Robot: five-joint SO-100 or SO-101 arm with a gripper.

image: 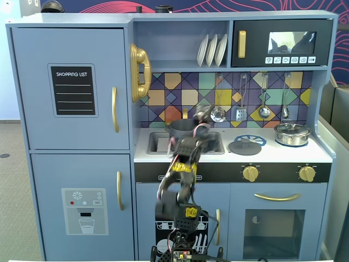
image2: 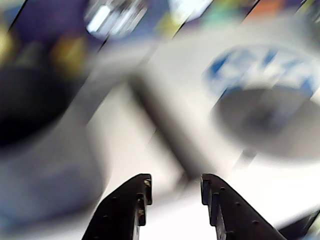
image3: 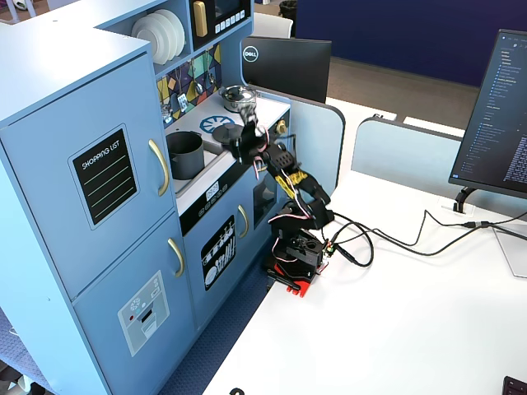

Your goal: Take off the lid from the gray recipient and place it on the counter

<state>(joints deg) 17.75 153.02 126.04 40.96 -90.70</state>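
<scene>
The dark-gray lid (image: 245, 146) lies flat on the white counter (image: 234, 155), partly over the blue burner print. It shows blurred at the right of the wrist view (image2: 270, 120) and also in a fixed view (image3: 233, 130). The gray recipient (image: 182, 128) stands uncovered in the sink, to the left of the lid; it also shows in a fixed view (image3: 185, 154) and as a dark blur in the wrist view (image2: 30, 100). My gripper (image2: 176, 187) is open and empty. It hovers above the counter between the recipient and the lid (image: 206, 113) (image3: 247, 123).
A shiny silver pot (image: 292, 134) with its lid stands at the counter's right end. Utensils (image: 240, 112) hang on the tiled back wall. The sink faucet stands behind the recipient. The arm's base (image3: 296, 251) stands on the white desk in front of the kitchen.
</scene>
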